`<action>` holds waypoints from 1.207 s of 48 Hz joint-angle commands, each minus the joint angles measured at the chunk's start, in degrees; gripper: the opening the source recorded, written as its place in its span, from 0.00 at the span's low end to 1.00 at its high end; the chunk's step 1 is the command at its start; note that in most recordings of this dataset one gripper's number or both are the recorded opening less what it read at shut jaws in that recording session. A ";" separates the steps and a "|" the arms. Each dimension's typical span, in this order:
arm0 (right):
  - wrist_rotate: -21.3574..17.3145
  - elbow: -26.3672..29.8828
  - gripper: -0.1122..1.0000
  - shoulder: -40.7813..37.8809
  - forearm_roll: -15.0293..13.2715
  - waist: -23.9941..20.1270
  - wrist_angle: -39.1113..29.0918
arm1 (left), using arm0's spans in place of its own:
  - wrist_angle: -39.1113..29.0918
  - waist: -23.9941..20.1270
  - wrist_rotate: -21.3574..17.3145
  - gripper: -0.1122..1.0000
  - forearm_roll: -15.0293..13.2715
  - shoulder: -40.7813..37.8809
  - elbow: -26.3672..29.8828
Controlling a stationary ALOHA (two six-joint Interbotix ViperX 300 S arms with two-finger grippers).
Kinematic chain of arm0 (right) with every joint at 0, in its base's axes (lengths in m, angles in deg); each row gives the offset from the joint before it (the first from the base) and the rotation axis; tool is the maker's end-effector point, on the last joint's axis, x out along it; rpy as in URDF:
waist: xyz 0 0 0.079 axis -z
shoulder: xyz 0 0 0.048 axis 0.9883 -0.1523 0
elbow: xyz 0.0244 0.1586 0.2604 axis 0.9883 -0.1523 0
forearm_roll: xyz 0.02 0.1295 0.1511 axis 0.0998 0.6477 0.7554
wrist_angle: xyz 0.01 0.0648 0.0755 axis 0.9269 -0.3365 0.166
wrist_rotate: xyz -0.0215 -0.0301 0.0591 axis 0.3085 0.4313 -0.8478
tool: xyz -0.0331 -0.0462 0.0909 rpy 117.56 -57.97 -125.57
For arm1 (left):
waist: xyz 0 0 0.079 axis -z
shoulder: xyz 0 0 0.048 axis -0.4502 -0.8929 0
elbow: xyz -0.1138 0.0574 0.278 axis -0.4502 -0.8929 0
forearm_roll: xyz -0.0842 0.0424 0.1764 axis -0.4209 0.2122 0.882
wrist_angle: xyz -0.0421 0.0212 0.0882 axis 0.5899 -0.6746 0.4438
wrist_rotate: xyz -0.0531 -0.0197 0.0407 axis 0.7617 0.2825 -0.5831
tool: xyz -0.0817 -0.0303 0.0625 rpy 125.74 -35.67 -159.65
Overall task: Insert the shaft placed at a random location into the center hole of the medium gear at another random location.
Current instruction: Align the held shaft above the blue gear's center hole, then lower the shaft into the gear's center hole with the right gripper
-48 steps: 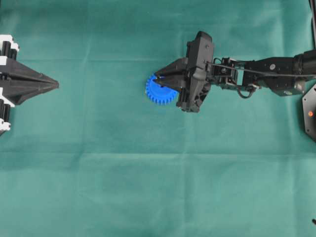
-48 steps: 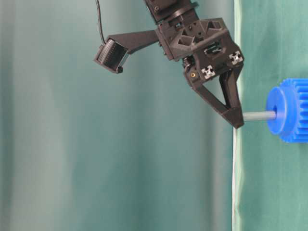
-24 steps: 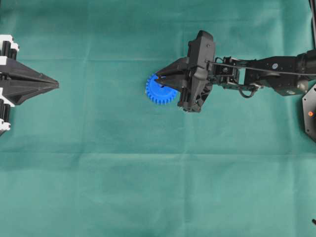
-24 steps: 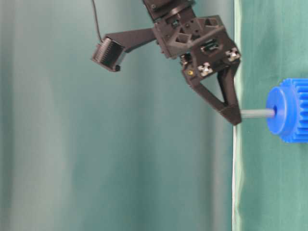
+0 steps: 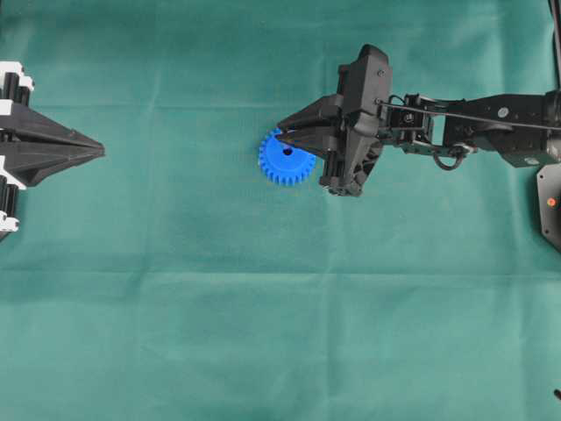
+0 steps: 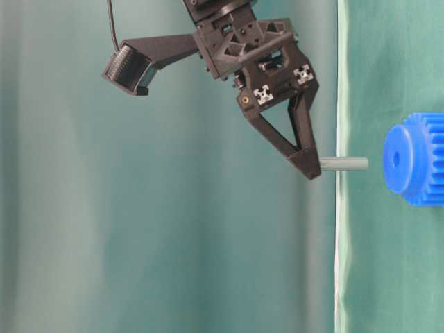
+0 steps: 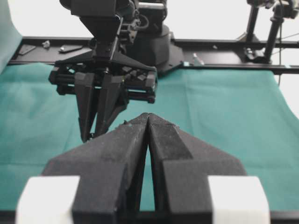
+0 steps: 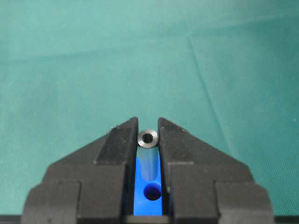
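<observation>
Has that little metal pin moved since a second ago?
Yes. The shaft, clamped in the right gripper, has pulled out of the medium gear; a clear gap now separates it from the center hole.

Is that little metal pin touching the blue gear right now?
Apart. The table-level view shows green cloth between the tip of the shaft, held by the right gripper, and the hub of the medium gear.

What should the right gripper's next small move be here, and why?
Probably bring the shaft straight back toward the center hole and re-seat it. The right gripper is shut on the shaft, whose tip hangs clear of the medium gear, roughly in line with the hole but perhaps slightly off-axis.
</observation>
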 commanded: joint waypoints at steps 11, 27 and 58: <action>0.97 0.70 0.22 -1.58 -0.09 0.00 0.62 | 0.26 0.09 0.18 0.10 0.09 -0.44 0.70; 0.70 0.53 0.22 -4.22 0.18 0.00 2.02 | 0.26 0.00 0.18 0.10 0.09 -0.44 0.70; 0.35 0.53 0.22 -9.76 0.26 0.00 4.04 | 0.26 0.09 0.18 0.10 0.18 -0.44 0.70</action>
